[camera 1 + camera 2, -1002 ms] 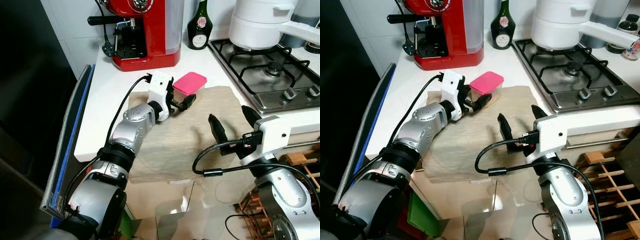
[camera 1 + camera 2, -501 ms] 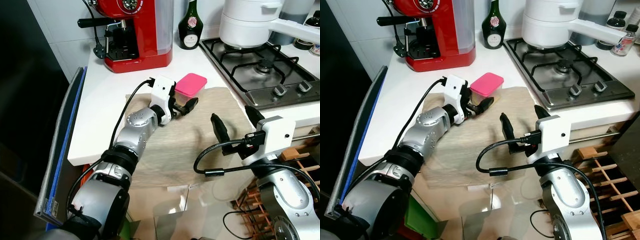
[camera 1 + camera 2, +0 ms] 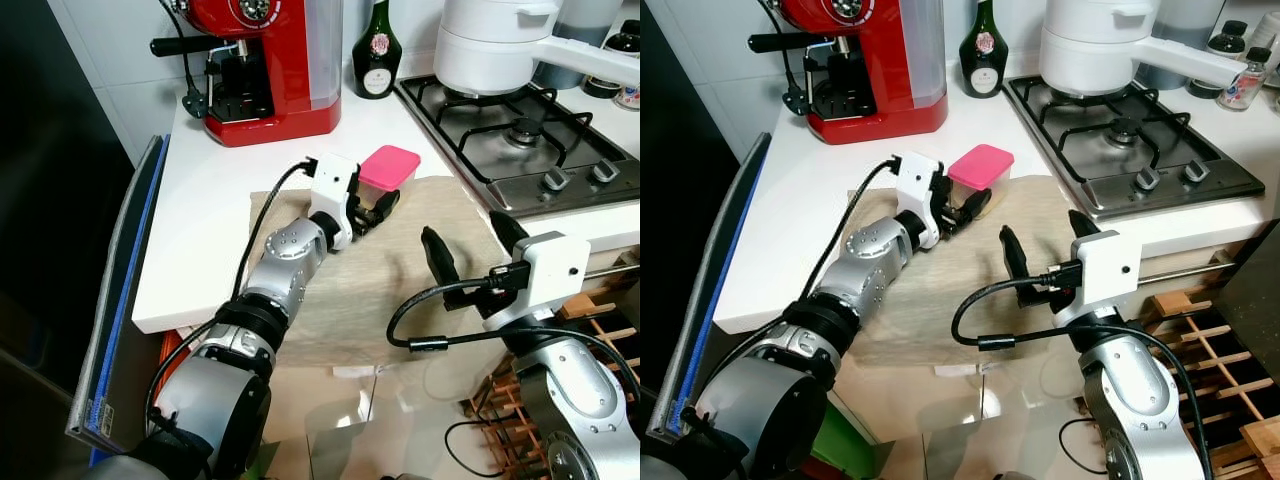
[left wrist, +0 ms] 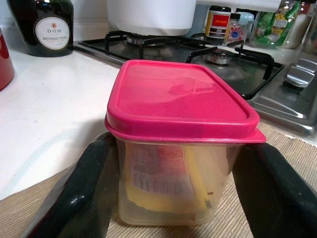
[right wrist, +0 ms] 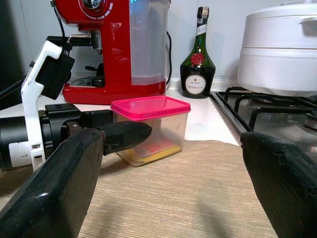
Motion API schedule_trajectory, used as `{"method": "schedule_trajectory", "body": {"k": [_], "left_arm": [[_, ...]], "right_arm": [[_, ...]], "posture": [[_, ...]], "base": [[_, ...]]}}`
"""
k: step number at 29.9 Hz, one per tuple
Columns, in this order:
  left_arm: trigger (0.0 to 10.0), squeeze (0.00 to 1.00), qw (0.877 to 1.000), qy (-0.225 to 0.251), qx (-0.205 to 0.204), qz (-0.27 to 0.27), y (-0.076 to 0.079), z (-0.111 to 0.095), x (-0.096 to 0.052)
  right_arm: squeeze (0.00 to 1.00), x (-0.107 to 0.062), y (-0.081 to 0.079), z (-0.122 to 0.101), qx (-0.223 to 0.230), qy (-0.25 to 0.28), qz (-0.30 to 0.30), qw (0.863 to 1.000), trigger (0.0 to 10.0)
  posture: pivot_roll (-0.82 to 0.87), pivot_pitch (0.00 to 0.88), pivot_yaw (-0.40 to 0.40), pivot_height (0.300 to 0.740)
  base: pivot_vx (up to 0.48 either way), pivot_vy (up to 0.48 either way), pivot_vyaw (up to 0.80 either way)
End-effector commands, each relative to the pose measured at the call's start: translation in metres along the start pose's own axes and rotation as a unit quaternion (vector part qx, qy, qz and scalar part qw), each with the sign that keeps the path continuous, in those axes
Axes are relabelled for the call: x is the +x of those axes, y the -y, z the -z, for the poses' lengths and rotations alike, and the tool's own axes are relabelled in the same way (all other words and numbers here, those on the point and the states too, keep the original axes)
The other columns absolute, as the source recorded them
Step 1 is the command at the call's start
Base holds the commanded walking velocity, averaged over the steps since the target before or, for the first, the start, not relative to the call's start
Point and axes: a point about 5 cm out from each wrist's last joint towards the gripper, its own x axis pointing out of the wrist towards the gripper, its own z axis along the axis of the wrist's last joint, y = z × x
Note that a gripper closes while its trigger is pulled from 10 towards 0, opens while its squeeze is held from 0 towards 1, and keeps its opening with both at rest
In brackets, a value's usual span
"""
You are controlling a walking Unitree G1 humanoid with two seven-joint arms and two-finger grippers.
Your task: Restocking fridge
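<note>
The pink-lidded container (image 3: 386, 171) stands upright at the far edge of the beige mat (image 3: 400, 290) on the white desk (image 3: 205, 210), with the red coffee machine (image 3: 265, 60) and a dark bottle (image 3: 377, 55) behind it and the gas hob (image 3: 520, 135) off to the right; through its clear wall something yellow and a printed label can be made out. The left tool (image 3: 372, 207) reaches in low over the mat, its two black fingers (image 4: 79, 198) spread to either side of the container and lying close against the walls under the lid's rim; whether they press or merely touch cannot be told, so the tub looks bracketed rather than firmly gripped. The right tool (image 3: 468, 250) hovers wide open and empty over the near part of the mat, well apart from the container.

Judging from this, the grasp is the step in hand; the walls are smooth and taper downward, so a weak squeeze could let the tub slip out on the lift; the fingers sit just below the lid, so pulling up might lever the lid loose; a shove forward could slide the tub off the mat toward the hob.
</note>
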Motion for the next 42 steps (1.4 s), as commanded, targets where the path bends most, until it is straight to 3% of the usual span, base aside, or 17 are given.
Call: {"method": "schedule_trajectory", "body": {"k": [1,6,12,14,17,24,29,32,35,38,42], "left_arm": [[0.0,0.00,1.000,-0.002,0.007,-0.011,-0.004,-0.001,0.000],[0.0,0.00,1.000,-0.001,0.013,-0.023,-0.007,0.000,-0.001],[0.0,0.00,0.999,0.024,0.030,-0.032,-0.014,-0.012,-0.002],[0.0,0.00,0.997,0.046,0.037,-0.040,-0.020,-0.023,-0.004],[0.0,0.00,0.991,0.115,0.042,-0.053,-0.032,-0.055,-0.013],[0.0,0.00,0.984,0.161,0.042,-0.069,-0.040,-0.078,-0.023],[0.0,0.00,0.980,0.179,0.049,-0.066,-0.039,-0.085,-0.046],[0.0,0.00,0.981,0.173,0.055,-0.075,-0.037,-0.075,-0.069],[0.0,0.00,0.972,0.193,0.057,-0.122,-0.038,-0.064,-0.099],[0.0,0.00,0.962,0.217,0.064,-0.154,-0.036,-0.064,-0.112],[0.0,0.00,0.964,0.206,0.069,-0.155,-0.032,-0.062,-0.111]], "right_arm": [[0.00,0.002,-0.001,0.000,-0.003,-0.001,0.000,1.000,10.0],[0.00,0.001,-0.001,0.001,-0.004,-0.002,0.002,1.000,10.0],[0.00,0.003,-0.001,0.000,-0.006,0.001,0.004,1.000,10.0],[0.00,0.004,0.000,-0.001,-0.007,0.004,0.008,1.000,10.0],[0.00,0.007,0.002,-0.001,-0.007,0.009,0.015,1.000,10.0],[0.00,0.011,0.002,0.001,-0.006,0.010,0.014,1.000,10.0],[0.00,0.016,0.002,0.000,-0.008,0.021,0.018,1.000,10.0],[0.00,0.015,0.009,-0.006,-0.021,0.039,0.055,0.997,10.0],[0.00,0.011,0.018,-0.011,-0.036,0.061,0.109,0.992,10.0],[0.00,0.014,0.022,-0.009,-0.037,0.063,0.121,0.990,10.0],[0.00,0.020,0.021,-0.007,-0.036,0.063,0.116,0.991,10.0]], "posture": [[-0.24,0.000,0.103,0.740],[-0.24,0.000,0.103,0.740],[-0.24,0.000,0.105,0.740],[-0.24,0.000,0.107,0.740],[-0.21,0.000,0.101,0.740],[-0.19,0.000,0.095,0.740],[-0.17,0.000,0.104,0.740],[-0.16,0.000,0.109,0.740],[-0.15,0.000,0.105,0.740],[-0.13,0.000,0.093,0.740],[-0.12,0.000,0.080,0.740]], "base": [[0.000,0.000,0.00],[0.000,0.000,0.00],[0.000,0.000,0.00],[0.000,0.000,0.00],[0.000,0.000,0.00],[0.000,0.000,0.00],[0.000,0.000,0.00],[0.000,0.000,0.00],[0.000,0.000,0.00],[0.000,0.000,0.00],[0.000,0.000,0.00]]}}
